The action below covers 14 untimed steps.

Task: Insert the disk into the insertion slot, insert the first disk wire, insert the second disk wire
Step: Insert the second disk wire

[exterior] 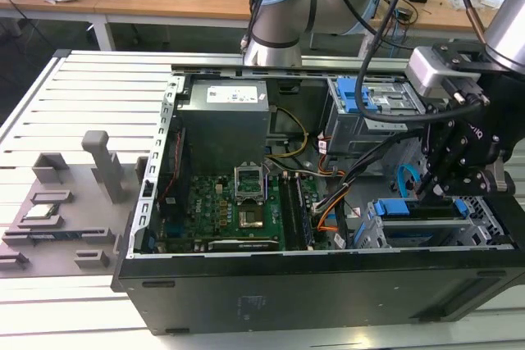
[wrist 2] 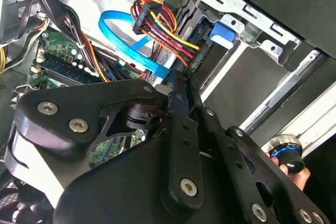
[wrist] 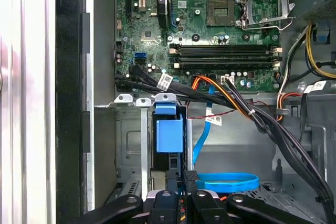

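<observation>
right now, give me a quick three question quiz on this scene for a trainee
1. True or false: the disk sits inside the insertion slot, with its blue carrier showing.
2. In the exterior view, where is the gripper? A: above the motherboard. B: over the insertion slot, at the exterior view's right. C: outside the case.
3. Fill in: the second disk wire, curving in a loop, is light ____.
Key: 1 true; 2 B; 3 blue.
</observation>
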{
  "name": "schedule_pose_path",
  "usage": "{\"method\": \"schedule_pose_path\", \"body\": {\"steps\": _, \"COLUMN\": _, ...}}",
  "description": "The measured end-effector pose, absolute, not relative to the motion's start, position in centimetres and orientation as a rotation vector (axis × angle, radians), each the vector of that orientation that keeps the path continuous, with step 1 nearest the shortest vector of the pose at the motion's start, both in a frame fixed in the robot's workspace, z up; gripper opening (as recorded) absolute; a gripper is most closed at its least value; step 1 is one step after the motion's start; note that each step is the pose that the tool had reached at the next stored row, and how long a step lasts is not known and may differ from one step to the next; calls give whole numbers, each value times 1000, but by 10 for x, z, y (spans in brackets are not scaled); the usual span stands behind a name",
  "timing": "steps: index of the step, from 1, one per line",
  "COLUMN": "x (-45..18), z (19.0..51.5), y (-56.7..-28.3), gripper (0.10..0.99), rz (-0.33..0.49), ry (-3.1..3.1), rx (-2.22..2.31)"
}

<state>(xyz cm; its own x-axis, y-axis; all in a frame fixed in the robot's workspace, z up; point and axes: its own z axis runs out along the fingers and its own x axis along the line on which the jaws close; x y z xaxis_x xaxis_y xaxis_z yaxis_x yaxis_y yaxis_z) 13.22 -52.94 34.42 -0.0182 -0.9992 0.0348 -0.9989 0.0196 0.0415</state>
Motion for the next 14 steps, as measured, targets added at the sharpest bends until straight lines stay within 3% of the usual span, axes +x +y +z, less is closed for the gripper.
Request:
{"method": "schedule_pose_path", "body": {"steps": 11, "x": 132, "z": 340, "y": -529, "gripper": 161, "rz": -8, "ry": -2203, "rx": 2164}}
{"method": "schedule_pose_path", "body": {"steps": 13, "x": 132, "z": 339, "y": -529, "gripper": 176, "rz": -9, "ry": -2203, "rx": 2164}}
{"method": "schedule_pose_path", "body": {"steps": 14, "x": 132, "z": 340, "y": -529, "gripper": 239, "rz": -8, "ry": -2203, "rx": 2164}}
